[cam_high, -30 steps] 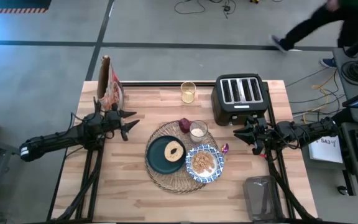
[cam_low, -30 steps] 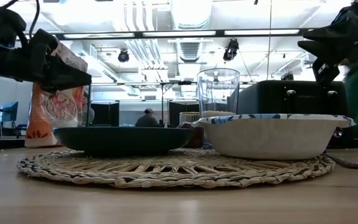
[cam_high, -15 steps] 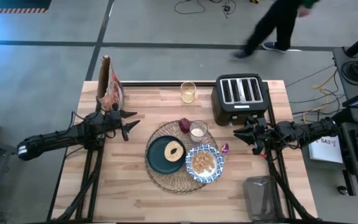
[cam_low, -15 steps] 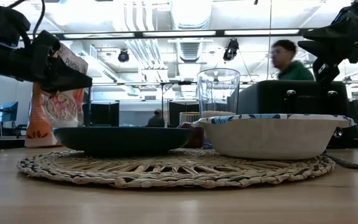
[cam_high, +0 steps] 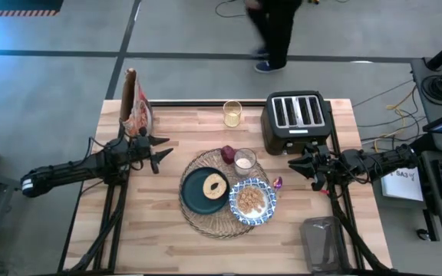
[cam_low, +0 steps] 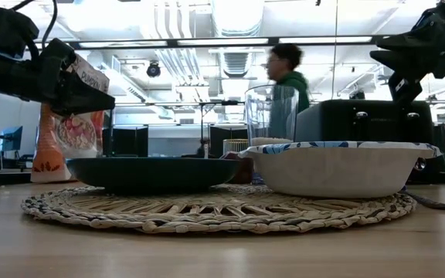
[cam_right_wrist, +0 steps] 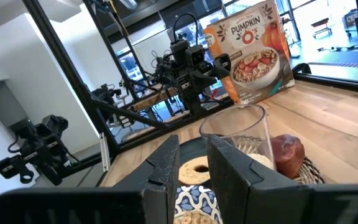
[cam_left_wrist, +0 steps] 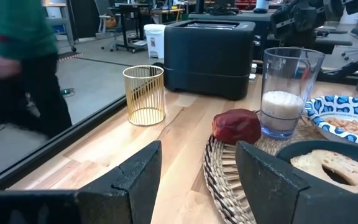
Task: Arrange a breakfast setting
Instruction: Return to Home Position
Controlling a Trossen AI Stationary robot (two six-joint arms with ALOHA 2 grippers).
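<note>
The round woven placemat [cam_high: 206, 221] lies in the middle of the wooden surface [cam_high: 159, 245]. On it sit the dark teal plate [cam_high: 196, 193] with the toasted bread ring [cam_high: 215, 185], the blue-and-white bowl [cam_high: 235, 208] to its right, and farther back the small glass [cam_high: 245, 161] with the dark-red fruit [cam_high: 228, 154] just left of it. The left gripper [cam_high: 159, 150] hangs left of the mat, jaws half open and empty. The right gripper [cam_high: 296, 164] hangs to the right, near the black toaster [cam_high: 296, 121], jaws a little apart, holding nothing.

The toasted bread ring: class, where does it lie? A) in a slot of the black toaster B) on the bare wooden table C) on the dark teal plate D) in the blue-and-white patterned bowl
C: the high view shows the toasted bread ring resting on the dark teal plate, atop the round woven wicker placemat.
</note>
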